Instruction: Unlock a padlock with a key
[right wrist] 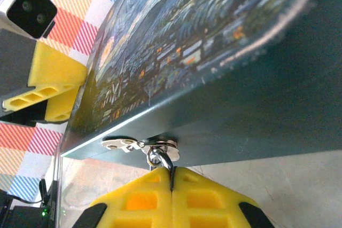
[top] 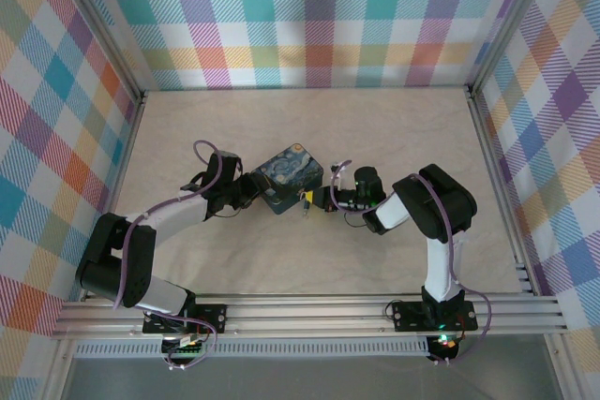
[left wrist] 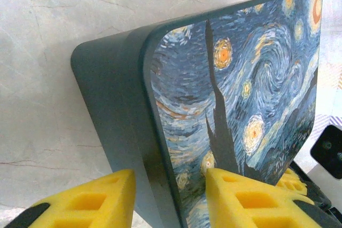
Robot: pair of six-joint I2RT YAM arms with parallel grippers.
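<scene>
Left jaws: parted astride box point(left wrist: 240, 78) corner; grip unclear
Right jaws: pressed shut on padlock point(right wrist: 159, 159)
Padlock: at right jaws' tips, shackle through box hasp point(right wrist: 138, 143) just beyond

from above and behind the arm bases i see the whole table point(top: 394, 128). the left wrist camera looks over the left gripper point(left wrist: 170, 185) at the box point(left wrist: 240, 89) from its left, close up; the right wrist camera looks over the right gripper point(right wrist: 171, 177) from its right. all three share the box.
</scene>
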